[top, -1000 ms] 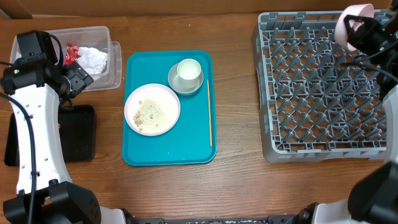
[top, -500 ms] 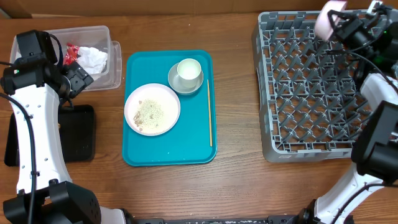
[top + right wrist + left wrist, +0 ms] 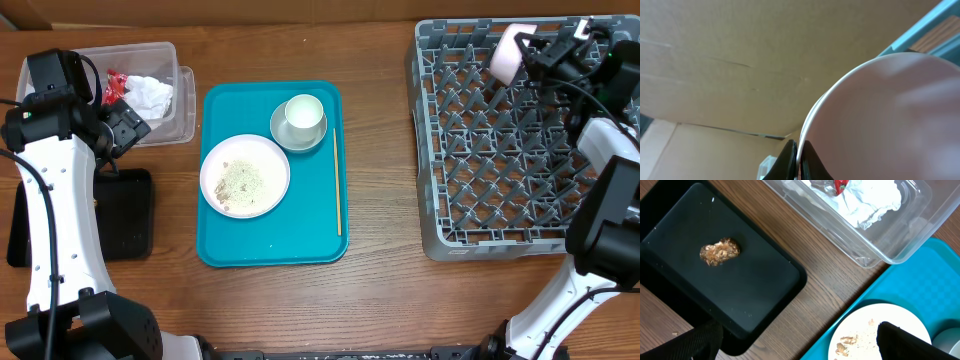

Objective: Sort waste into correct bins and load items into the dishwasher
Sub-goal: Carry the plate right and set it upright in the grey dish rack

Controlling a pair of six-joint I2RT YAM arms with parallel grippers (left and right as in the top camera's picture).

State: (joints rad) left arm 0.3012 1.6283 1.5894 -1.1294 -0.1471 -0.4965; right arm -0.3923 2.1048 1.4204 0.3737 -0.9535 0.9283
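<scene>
Wooden tabletop, with the grey dish rack (image 3: pixel 520 150) at the right. Over its far rows the right gripper (image 3: pixel 797 159) is clamped on the rim of a pale bowl (image 3: pixel 505 52), tipped on edge. The left gripper (image 3: pixel 799 327) hangs wide open by the clear tub (image 3: pixel 185 100) and black tray (image 3: pixel 130 215).

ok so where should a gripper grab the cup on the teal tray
Likely by its rim, coming straight down from above, one finger inside and one outside the wall. The cup stands upright, mouth open, nested in the smaller plate, whose raised edge crowds a low side grip.
</scene>
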